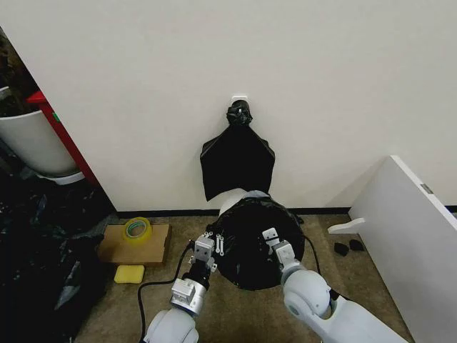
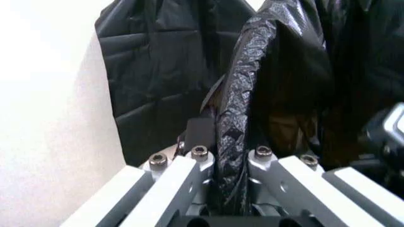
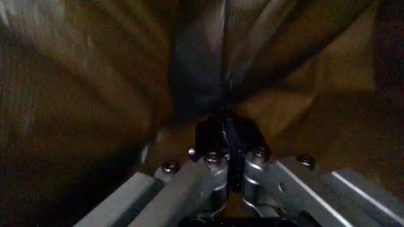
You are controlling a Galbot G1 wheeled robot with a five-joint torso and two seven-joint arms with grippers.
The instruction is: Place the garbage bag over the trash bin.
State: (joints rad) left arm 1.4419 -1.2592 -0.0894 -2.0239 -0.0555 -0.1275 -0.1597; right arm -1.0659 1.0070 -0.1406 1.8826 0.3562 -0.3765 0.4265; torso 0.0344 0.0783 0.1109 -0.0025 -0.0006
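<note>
A pale wall rises behind a brownish floor, where a flat black bag bundle hangs from a knot at a wall outlet. To the robot's left lie a cardboard piece with a tape roll, a yellow sponge and a heap of black plastic; a white panel leans to the right. The garbage bag is stretched over the trash bin, whose white rim peeks out at the back near the wall. The left gripper pinches the bag's gathered edge on its left side, and the right gripper is clamped on a fold on the right.
</note>
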